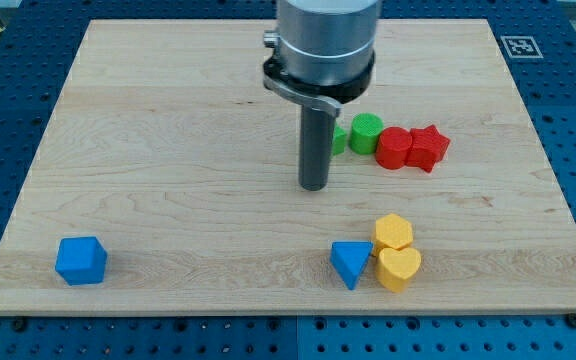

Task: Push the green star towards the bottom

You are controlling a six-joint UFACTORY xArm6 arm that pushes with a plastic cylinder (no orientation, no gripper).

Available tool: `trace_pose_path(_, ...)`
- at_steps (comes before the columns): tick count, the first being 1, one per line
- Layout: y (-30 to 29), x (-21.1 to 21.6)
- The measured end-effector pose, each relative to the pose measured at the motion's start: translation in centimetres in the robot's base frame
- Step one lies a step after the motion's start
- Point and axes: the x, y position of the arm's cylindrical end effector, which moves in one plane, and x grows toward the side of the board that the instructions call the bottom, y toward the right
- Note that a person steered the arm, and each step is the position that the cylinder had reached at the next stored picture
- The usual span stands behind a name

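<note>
**Green star mostly hidden behind the rod**

My tip (314, 186) is seen planted on the wooden board (168, 150), a bit above the middle, with nothing gripped (it's a plain rod, so nothing could be). The green star (339, 139) is tucked just behind the rod on the view's right, only a sliver being shown, so its shape can't really be made out. Whether it's being touched can't be told.

Lined up to its right: a green cylinder (366, 132), a red cylinder (393, 148) and a red star (429, 147).

Nearer the view's bottom, a blue triangle (350, 263), a yellow hexagon (393, 232) and a yellow heart (399, 268) are clustered. A blue cube (80, 260) is parked bottom left.
</note>
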Motion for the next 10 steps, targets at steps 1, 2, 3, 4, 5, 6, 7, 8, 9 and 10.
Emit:
trace_pose_path(1,-3.2,-2.2)
trace_pose_path(2,-5.8,-7.1)
trace_pose_path(3,-5.4,-9.6)
trace_pose_path(4,-5.3,-10.1)
trace_pose_path(5,-5.3,-10.1)
trace_pose_path(6,-5.3,-10.1)
trace_pose_path(7,-5.3,-11.2)
trace_pose_path(8,-2.6,-12.2)
trace_pose_path(9,-0.8,-12.2)
trace_pose_path(10,2.0,-11.3)
